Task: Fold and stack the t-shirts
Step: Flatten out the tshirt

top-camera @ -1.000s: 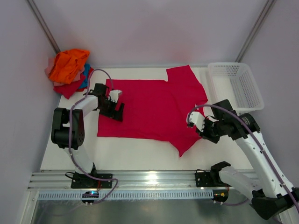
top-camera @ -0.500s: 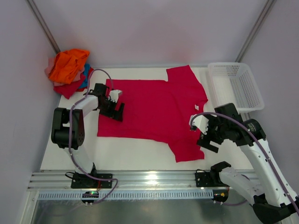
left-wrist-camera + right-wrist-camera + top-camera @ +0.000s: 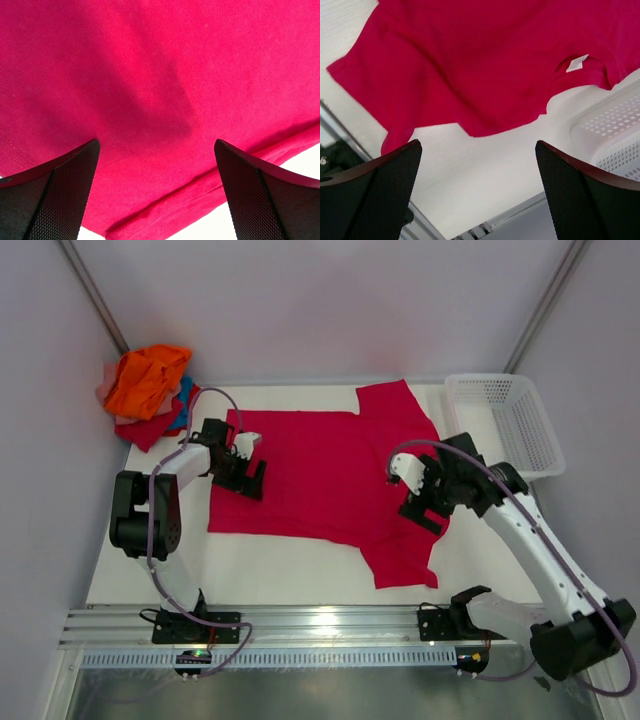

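Observation:
A crimson t-shirt (image 3: 320, 470) lies spread flat on the white table, its near sleeve (image 3: 400, 558) laid out toward the front. My left gripper (image 3: 253, 460) hovers open over the shirt's left hem; in the left wrist view the cloth (image 3: 150, 75) fills the frame, and nothing sits between the fingers (image 3: 60, 200). My right gripper (image 3: 412, 493) is open above the shirt's right side and holds nothing. The right wrist view shows the shirt (image 3: 485, 65) and its white neck tag (image 3: 577, 63) below the gripper (image 3: 477, 195). Other t-shirts are heaped in an orange, red, blue and pink pile (image 3: 145, 385) at the far left corner.
A white mesh basket (image 3: 505, 425) stands at the far right of the table, with its rim (image 3: 615, 135) also in the right wrist view. The metal rail (image 3: 320, 625) carrying both arm bases runs along the near edge. Walls close in on both sides.
My right gripper opened and let go of the near sleeve, which now lies flat. The right arm then moved back over the shirt's right side. The left arm stayed still.

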